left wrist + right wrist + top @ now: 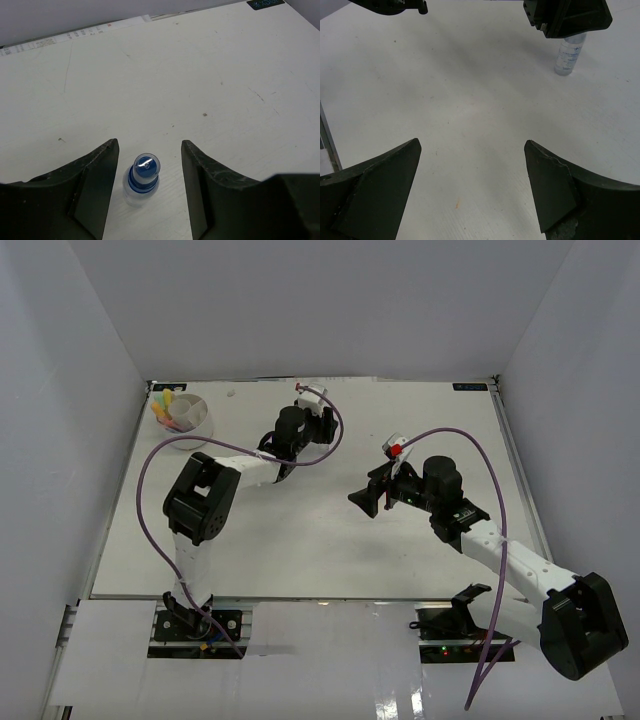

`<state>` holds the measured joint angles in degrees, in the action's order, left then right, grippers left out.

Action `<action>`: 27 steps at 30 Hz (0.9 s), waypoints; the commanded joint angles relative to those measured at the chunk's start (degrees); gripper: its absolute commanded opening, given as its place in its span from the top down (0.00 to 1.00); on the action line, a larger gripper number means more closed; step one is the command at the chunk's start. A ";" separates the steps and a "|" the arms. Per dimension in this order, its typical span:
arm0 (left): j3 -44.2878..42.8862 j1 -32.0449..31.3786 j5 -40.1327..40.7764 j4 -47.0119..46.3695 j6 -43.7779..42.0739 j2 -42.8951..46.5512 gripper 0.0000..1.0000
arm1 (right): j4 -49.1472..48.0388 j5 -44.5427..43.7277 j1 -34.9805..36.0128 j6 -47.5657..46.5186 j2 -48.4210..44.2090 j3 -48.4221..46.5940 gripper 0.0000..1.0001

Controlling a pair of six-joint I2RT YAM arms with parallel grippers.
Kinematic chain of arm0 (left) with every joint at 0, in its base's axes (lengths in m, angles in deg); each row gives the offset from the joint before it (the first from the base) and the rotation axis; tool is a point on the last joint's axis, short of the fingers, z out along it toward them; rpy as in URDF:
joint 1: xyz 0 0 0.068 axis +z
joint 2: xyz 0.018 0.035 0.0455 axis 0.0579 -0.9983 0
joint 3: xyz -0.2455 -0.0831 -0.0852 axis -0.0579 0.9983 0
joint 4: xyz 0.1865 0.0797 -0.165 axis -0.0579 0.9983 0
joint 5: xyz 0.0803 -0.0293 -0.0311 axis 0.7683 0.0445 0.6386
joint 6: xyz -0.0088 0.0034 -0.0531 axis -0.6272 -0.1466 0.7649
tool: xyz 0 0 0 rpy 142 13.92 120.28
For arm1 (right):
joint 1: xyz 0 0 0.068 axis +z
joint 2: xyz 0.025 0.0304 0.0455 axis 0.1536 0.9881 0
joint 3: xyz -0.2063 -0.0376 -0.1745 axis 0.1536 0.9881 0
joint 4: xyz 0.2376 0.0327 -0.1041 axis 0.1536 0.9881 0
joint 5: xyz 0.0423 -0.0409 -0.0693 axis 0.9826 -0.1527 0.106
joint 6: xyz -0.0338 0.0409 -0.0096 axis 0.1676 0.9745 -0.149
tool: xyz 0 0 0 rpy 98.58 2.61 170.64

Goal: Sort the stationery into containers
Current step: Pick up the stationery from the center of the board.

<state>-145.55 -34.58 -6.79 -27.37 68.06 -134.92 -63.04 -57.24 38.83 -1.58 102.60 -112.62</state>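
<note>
left hand (148, 145) apart around the upright blue-capped clear bottle (142, 176), lower centre; right hand (472, 145) apart over the desk (470, 75).

White links (510, 560), black joints (200, 502); purple cables (139, 485) (one per arm); dark fingers (95, 190).

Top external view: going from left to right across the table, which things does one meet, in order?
White tub → left gripper → right gripper → small dark label at the far edge.
</note>
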 commanded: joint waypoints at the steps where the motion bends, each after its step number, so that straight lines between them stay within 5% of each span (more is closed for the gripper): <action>1: -1.56 -0.29 1.88 0.57 0.18 -0.45 0.37 | -2.76 0.47 -0.29 -0.79 -0.15 -0.12 0.10; 10: -1.56 -0.29 2.14 0.92 0.09 -0.89 0.42 | -2.85 0.64 -0.29 -0.70 0.11 -0.12 0.10; 21: 0.64 -0.11 4.24 0.39 -0.69 4.73 0.86 | -2.85 0.73 -0.20 -0.70 0.03 -0.12 0.09; 27: 1.52 3.30 10.38 5.38 -3.95 12.01 0.90 | -2.76 0.65 -0.29 -0.70 -0.24 -0.12 0.09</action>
<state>-143.86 -33.84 -1.41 -23.46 66.23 -131.58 -63.48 -57.18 38.83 -1.60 102.62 -112.62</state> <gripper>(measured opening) 0.357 0.906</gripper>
